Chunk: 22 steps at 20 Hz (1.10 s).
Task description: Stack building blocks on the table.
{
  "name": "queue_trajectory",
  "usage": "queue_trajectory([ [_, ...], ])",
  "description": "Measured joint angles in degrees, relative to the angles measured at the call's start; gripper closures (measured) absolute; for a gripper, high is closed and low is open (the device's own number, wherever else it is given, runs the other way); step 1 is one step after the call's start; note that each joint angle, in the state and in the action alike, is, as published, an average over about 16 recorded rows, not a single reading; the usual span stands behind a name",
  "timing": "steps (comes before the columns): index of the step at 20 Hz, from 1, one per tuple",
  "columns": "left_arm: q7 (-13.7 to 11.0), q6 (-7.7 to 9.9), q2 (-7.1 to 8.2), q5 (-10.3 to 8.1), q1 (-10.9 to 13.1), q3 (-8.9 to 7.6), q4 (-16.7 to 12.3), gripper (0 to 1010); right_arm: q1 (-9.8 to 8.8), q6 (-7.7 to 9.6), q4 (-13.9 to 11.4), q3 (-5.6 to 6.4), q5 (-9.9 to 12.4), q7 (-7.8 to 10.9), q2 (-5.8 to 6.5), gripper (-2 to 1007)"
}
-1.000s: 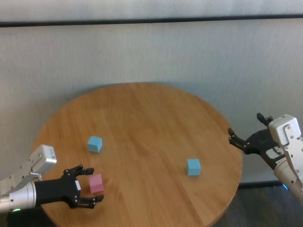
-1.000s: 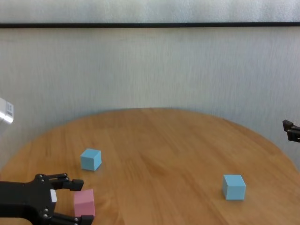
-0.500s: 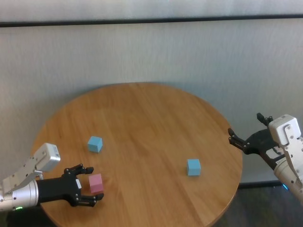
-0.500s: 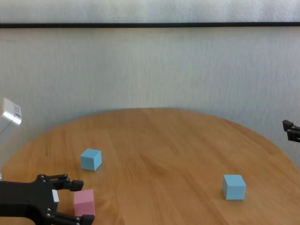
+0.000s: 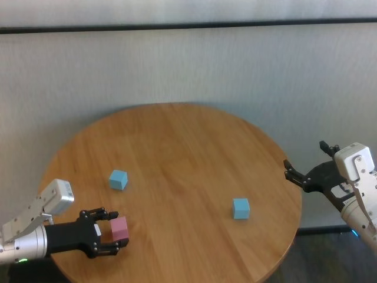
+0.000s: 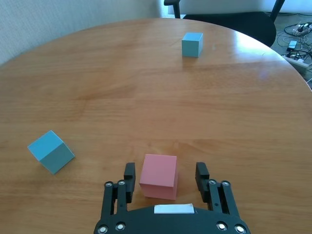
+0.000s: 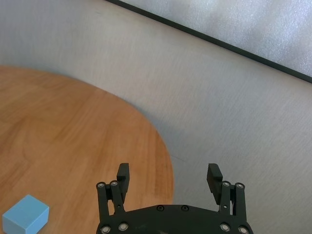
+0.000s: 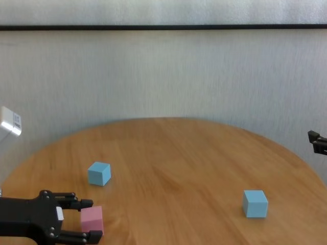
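Left wrist view: pink block (image 6: 159, 176) sits between my left gripper (image 6: 165, 177) fingers, resting on the table (image 6: 146, 87).
Left jaws stand close on either side of the block, a narrow gap visible at each side, so not clamped; one light blue block (image 6: 50, 151) lies near, off to one side; the other light blue block (image 6: 192, 44) lies well apart across the table; my right gripper (image 7: 168, 178) hangs off the table edge, jaws apart, holding nothing.

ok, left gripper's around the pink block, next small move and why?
Probably finish closing: the left gripper straddles the pink block on the table, with slim gaps still showing beside both fingers. Then lift. The right gripper waits open off the table's edge.
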Motion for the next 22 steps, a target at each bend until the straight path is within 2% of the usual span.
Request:
queue_trajectory([
  [12,-0.3,-0.17,0.28,-0.31,0.4,-0.15,-0.7,510,0.00,0.00,0.0,0.00,0.0,0.00,0.00,0],
  [17,-0.4,-0.23,0.49,-0.47,0.5,-0.28,-1.5,584,0.00,0.00,0.0,0.00,0.0,0.00,0.00,0],
  [22,-0.6,-0.28,0.45,-0.27,0.2,-0.16,-2.2,604,0.00,0.00,0.0,0.00,0.0,0.00,0.00,0],
])
